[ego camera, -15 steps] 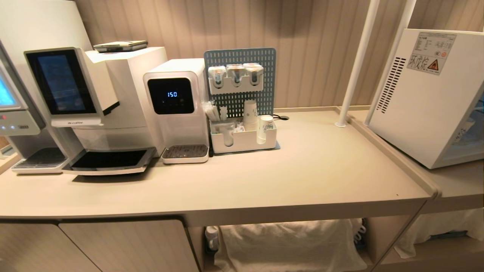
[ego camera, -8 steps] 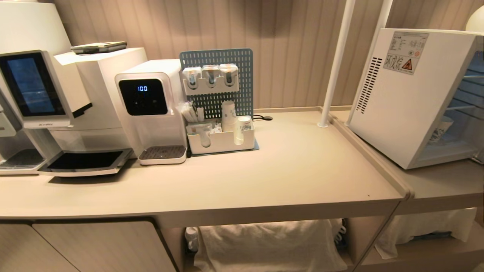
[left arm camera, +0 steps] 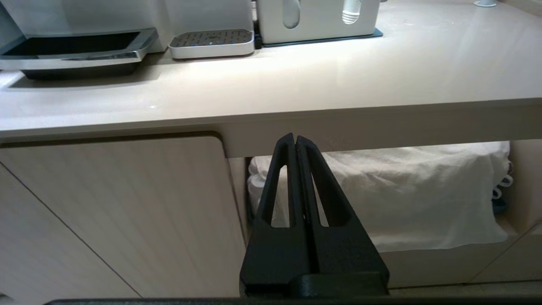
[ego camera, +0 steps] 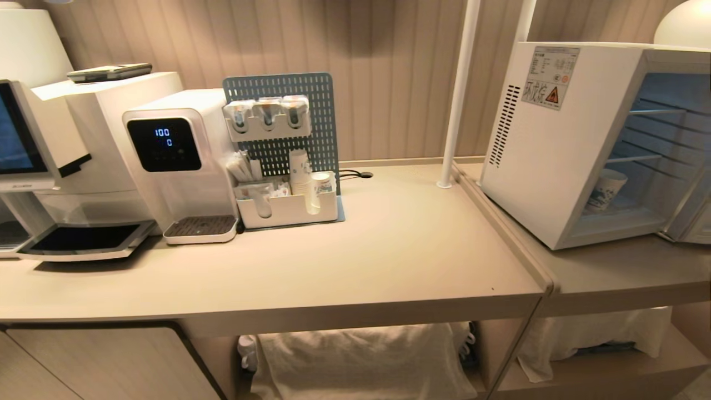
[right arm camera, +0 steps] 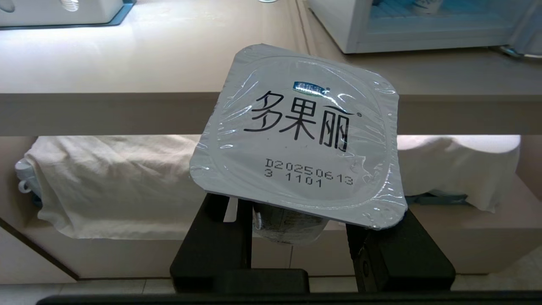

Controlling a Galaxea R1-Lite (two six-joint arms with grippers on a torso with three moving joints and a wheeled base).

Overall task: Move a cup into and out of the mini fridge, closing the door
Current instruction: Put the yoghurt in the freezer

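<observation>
Counter (ego camera: pixel 389 244) shifted left with camera; mini fridge (ego camera: pixel 561 144) interior now visible, cup (ego camera: pixel 606 189) inside. Right end effector (right arm camera: pixel 296 237) grasping sealed tub (right arm camera: pixel 300 135); left end effector (left arm camera: pixel 295 142) clenched.

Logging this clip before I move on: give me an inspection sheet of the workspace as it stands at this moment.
Surface: beige counter, bare in the middle; level side counter to its right.
Job's things: mini fridge on the side counter, door swung open; paper cup upright on its floor.
Clutter: drink machines and a cup organiser at the back left.
Grippers: left gripper shut, empty, below the counter edge; right gripper clamped on a sealed yogurt cup, also below the edge.
Cables: dark cable behind the organiser.
Surroundings: slatted wall, white poles, white cloth under the counter.
</observation>
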